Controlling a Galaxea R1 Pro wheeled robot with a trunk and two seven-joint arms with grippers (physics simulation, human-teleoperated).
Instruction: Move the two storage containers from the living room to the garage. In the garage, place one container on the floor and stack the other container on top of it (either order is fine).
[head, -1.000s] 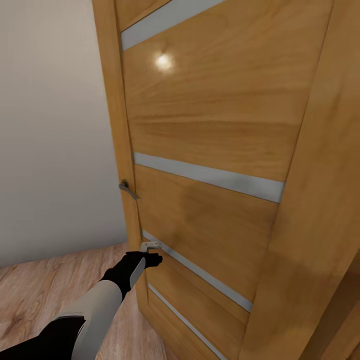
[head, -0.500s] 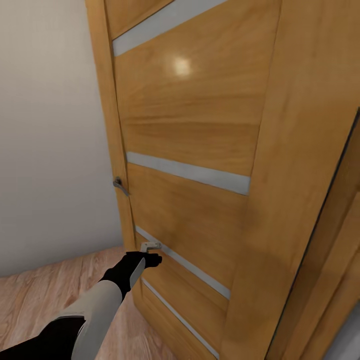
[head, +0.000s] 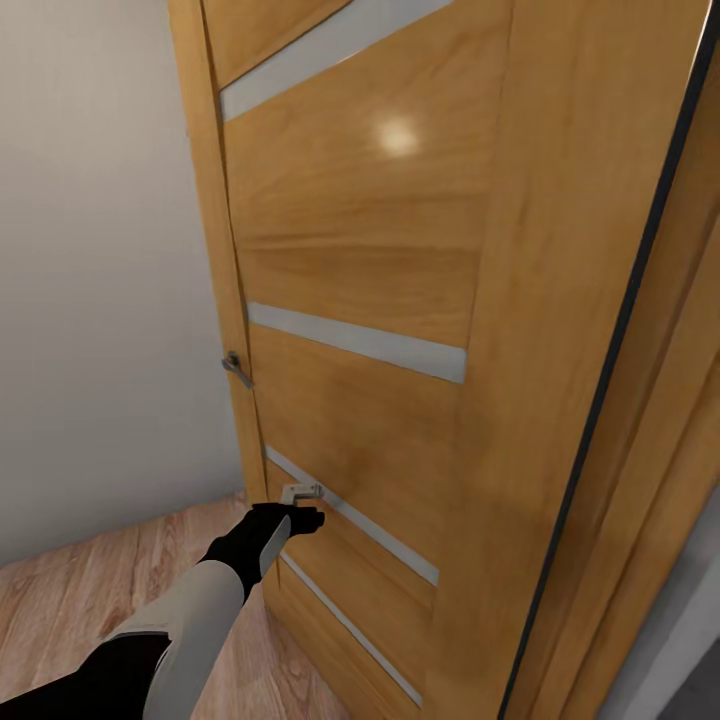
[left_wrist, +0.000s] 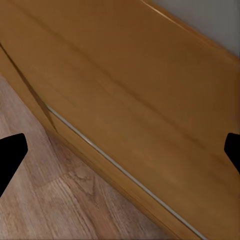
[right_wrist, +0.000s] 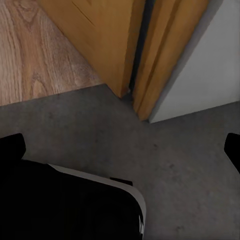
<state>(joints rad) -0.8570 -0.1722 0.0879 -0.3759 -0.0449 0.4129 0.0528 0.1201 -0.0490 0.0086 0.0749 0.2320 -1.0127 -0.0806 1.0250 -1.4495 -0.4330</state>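
Note:
The storage containers are out of view. My left gripper (head: 305, 500) is stretched forward, its tip in front of the lower part of a wooden door (head: 380, 260) with grey horizontal strips. In the left wrist view its black fingertips (left_wrist: 11, 152) stand far apart with nothing between them, facing the door's bottom panel (left_wrist: 140, 100). My right gripper (right_wrist: 122, 150) is also open and holds nothing. It hangs over dark grey concrete floor (right_wrist: 185, 170) beside the door's foot.
A metal lever handle (head: 236, 368) sits on the door's left edge, next to a white wall (head: 100, 250). The door frame (head: 640, 420) with a dark gap rises at the right. Light wood plank floor (head: 60, 610) lies under my left arm.
The door leaf sits more to the left in the picture and a dark gap at the frame has come into view on the right. The left arm keeps its place in the picture.

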